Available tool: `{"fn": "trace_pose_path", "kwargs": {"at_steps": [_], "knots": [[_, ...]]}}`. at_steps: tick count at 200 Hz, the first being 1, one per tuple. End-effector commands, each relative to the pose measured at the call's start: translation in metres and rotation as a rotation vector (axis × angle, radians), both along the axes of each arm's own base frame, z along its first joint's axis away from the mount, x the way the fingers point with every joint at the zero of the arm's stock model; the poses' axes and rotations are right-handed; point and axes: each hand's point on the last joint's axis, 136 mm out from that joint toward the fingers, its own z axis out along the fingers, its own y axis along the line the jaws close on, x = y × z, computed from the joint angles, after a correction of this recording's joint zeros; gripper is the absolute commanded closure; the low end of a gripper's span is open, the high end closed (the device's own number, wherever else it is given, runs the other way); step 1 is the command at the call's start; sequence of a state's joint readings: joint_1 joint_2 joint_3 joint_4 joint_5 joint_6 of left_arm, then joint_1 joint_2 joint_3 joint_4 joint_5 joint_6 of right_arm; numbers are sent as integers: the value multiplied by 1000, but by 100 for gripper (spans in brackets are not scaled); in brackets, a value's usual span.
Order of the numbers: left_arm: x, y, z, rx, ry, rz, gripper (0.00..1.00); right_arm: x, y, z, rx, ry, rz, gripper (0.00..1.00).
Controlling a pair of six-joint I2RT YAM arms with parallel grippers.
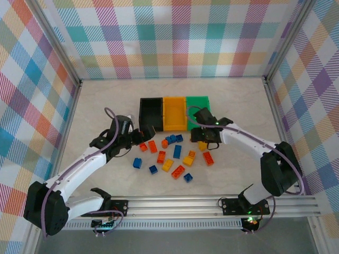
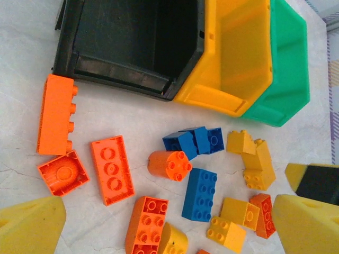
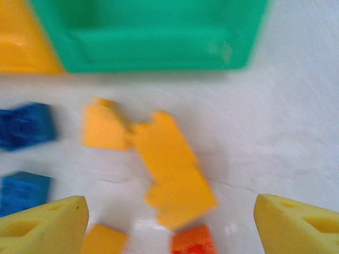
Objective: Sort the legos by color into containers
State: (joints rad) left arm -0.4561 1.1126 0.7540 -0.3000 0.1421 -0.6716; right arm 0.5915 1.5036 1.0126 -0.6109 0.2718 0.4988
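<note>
My left gripper (image 1: pixel 139 135) is spread wide and empty, over the desk (image 1: pixel 106 95) just in front of the black bin (image 1: pixel 142 114). In my left wrist view its yellow pads (image 2: pixel 32 227) frame the legos (image 1: pixel 177 152), which lie loose on the desk in front of the three joined bins. A long orange brick (image 2: pixel 55 114) sits nearest the black bin (image 2: pixel 122 71). Beside it are a flat orange plate (image 2: pixel 111 169), hollow underside up, and a round orange piece (image 2: pixel 169 165) standing upright. A blue brick (image 2: pixel 199 194) lies right of the round piece. A few yellow bricks (image 2: pixel 251 159) are in front of the yellow bin (image 2: pixel 238 53) and green bin (image 2: pixel 288 69).

My right gripper (image 1: pixel 204 138) is also spread and holds nothing. It hangs just in front of the green bin (image 1: pixel 198 103), over the right side of the pile. My right wrist view is blurred. It still shows the pads (image 3: pixel 47 225) either side of two touching yellow bricks (image 3: pixel 169 174), with blue bricks (image 3: pixel 24 127) to the left and a red one (image 3: pixel 193 243) at the bottom edge. The green bin (image 3: pixel 153 37) lies across the top there.
</note>
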Motion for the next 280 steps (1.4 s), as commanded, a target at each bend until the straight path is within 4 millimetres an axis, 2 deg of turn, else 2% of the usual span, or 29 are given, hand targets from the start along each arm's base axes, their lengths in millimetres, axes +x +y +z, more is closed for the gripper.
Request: {"fn": "trace_pose_path", "kwargs": {"at_steps": [1,20,44,94,126,176,205,223,234,260,280], "knots": [[-6,-3,0,-15,-8,-28,0,-14,-5,-14,18,69,47,18],[-7,-2,-3,-14,-3,-23,0,-12,-7,-28,-19,96,67,18],[-7,-1,-5,-9,4,-16,0,-4,2,-38,-4,109,89,19],[-8,1,-9,4,12,-13,0,-2,6,-55,-15,148,104,28],[-7,1,-11,8,15,-9,0,-3,8,-59,0,149,116,41],[-5,1,-9,3,12,0,0,-12,10,-52,29,151,142,59],[-5,2,-8,3,8,5,0,-19,8,-34,48,127,155,65],[-6,4,-7,7,5,7,0,-18,9,-10,77,74,163,65],[-7,5,-7,12,2,9,0,-11,11,7,84,31,165,65],[-12,12,-12,36,13,25,0,29,14,39,61,-64,121,64],[-16,18,-15,57,26,42,0,68,13,44,51,-102,57,63]]}}
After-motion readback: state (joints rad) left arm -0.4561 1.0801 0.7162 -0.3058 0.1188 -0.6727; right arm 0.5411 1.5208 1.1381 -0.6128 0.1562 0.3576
